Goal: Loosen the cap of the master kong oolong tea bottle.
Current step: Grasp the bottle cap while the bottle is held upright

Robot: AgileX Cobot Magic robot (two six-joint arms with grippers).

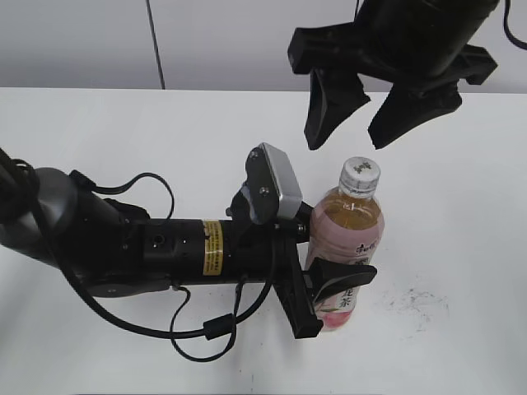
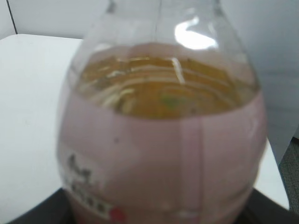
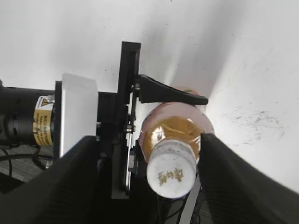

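The right gripper [image 1: 350, 123] hangs spread wide above the cap [image 1: 360, 173], not yet touching it. The left gripper [image 1: 333, 288] clamps the master kong oolong tea bottle [image 1: 346, 239] at its label, upright on the white table [image 1: 99, 132]. To loosen it well, I judge the right gripper should descend centred, so both fingers meet the ribs squarely before twisting.

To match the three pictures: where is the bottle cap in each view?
Exterior view: the cap sits right of center, under the open right gripper.
Left wrist view: not in it.
Right wrist view: lower center.
Shared landmark: the master kong oolong tea bottle, held by the left gripper.
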